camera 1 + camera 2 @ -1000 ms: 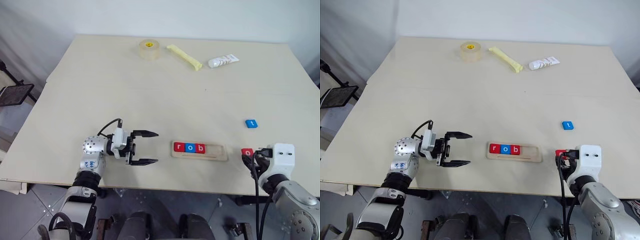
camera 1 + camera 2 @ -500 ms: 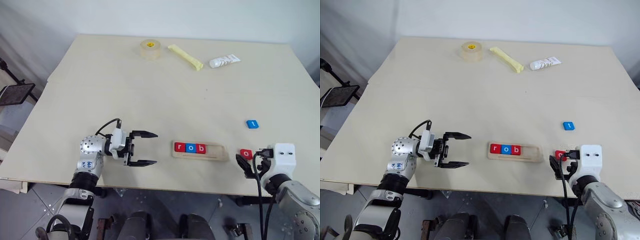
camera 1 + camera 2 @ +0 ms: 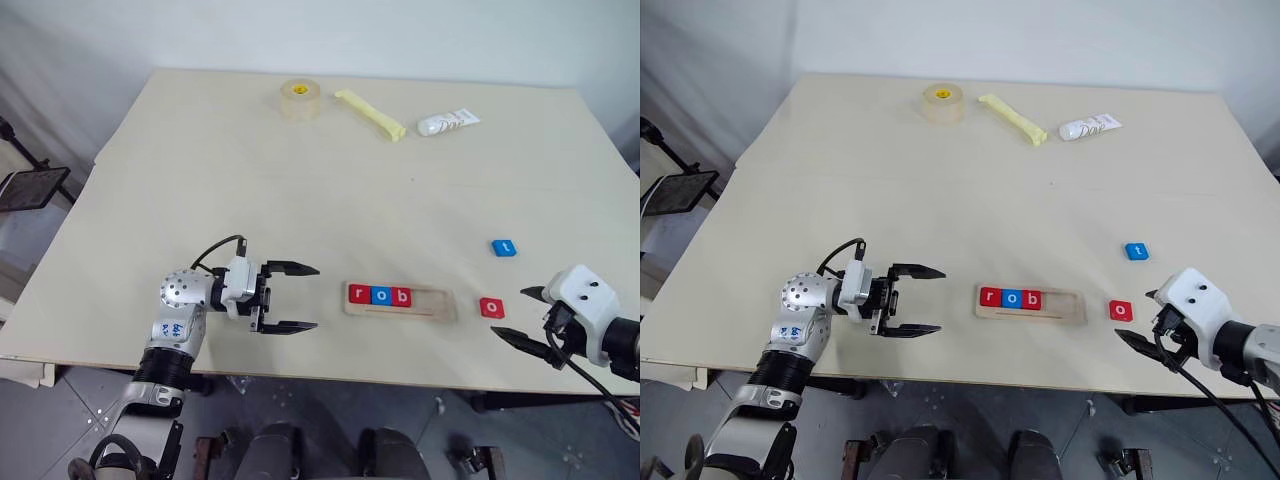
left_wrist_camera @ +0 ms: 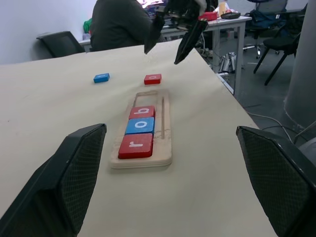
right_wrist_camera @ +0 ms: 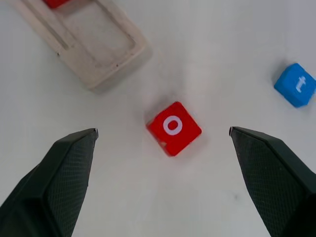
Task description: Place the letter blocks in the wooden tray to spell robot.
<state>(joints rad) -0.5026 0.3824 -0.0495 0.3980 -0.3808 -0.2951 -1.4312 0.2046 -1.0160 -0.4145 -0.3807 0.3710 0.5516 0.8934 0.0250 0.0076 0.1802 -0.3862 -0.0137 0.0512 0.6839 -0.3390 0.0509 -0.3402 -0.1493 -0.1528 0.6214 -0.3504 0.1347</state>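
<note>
Right end effector (image 3: 522,315) released above flat square red o tile (image 3: 491,307), left end effector (image 3: 297,297) released, grooved pale-wood tray (image 3: 430,304)

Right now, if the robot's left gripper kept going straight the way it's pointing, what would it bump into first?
Probably the wooden tray. The left gripper points level along the table toward the tray's near end, where the red r block sits. Its open jaws might pass just above; height is hard to judge.

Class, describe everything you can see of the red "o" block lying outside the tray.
The red o block is a small flat square tile, glossy red like painted wood or plastic, with a white lowercase o on its top face. It lies flat on the pale table, just beyond the empty end of the wooden tray, apart from it. Nothing touches it; the open right gripper hovers nearby.
</note>
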